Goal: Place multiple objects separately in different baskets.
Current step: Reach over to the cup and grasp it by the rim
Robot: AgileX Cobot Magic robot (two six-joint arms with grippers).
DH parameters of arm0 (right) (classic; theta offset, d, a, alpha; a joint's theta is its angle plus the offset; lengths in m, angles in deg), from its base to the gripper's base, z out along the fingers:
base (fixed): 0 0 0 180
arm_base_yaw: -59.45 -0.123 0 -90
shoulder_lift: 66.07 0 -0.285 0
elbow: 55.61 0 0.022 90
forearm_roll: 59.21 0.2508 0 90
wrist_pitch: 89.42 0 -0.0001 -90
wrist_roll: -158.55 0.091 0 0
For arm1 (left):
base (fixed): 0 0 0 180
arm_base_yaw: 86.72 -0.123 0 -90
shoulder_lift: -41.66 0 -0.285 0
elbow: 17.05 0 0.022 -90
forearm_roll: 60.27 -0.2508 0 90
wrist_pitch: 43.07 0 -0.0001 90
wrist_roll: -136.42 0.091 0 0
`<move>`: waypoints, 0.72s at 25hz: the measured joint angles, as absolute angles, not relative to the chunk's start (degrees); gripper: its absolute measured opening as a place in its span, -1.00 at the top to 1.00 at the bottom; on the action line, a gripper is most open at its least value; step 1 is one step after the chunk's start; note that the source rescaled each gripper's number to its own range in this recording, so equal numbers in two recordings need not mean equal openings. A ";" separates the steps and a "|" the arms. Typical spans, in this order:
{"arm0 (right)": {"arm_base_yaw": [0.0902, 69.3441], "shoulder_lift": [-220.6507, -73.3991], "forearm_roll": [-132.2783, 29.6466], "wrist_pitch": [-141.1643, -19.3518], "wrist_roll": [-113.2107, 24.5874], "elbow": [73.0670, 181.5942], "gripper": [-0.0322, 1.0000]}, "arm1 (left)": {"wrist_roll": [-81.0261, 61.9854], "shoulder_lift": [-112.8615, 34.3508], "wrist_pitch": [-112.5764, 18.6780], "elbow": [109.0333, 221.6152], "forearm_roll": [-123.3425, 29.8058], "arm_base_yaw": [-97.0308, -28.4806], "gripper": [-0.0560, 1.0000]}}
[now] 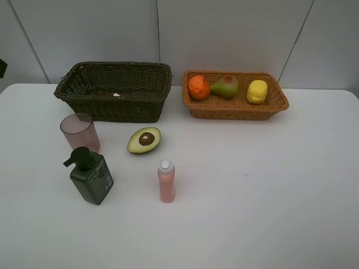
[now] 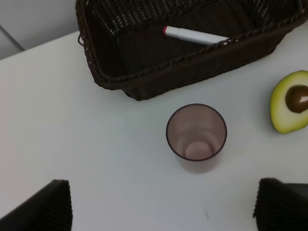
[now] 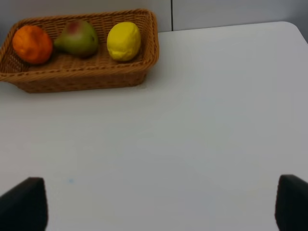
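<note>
"Wicker on the right first: the orange-tan basket (image 1: 235, 112) holds the orange (image 1: 198, 87), the pear (image 1: 225, 87) and the lemon (image 1: 257, 91) in a row. Is the fruit sorted, then?"

"Not quite. The avocado half (image 1: 144, 140) lies cut face up on the table (image 1: 269, 185), in front of the dark basket (image 1: 112, 106). It probably belongs with the fruit."

"And the dark basket?"

"Only the white marker (image 2: 195, 35) lies in it. The pink cup (image 1: 79, 131) stands upright just before its front wall. The pump bottle (image 1: 90, 176) and the small pink bottle (image 1: 166, 181) stand nearer the table's front edge, outside both baskets."

"So about half done, with four things left. The arms?"

"The left gripper (image 2: 161, 207) hangs off to the left of the cup, jaws wide apart, holding nothing. The right gripper (image 3: 159, 204) is equally spread and empty, over bare table beside the orange-tan basket."
</note>
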State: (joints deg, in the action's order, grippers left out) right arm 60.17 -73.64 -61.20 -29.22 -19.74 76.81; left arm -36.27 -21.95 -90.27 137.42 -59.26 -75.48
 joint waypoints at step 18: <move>60.17 -73.64 -61.20 -29.31 -19.74 76.81 -1.00 | -40.88 -52.00 -82.26 141.42 -59.61 -75.48 -1.00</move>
State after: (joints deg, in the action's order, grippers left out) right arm 60.17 -73.64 -61.20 -29.31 -19.74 76.81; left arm -40.88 -52.00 -82.26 141.42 -59.61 -75.48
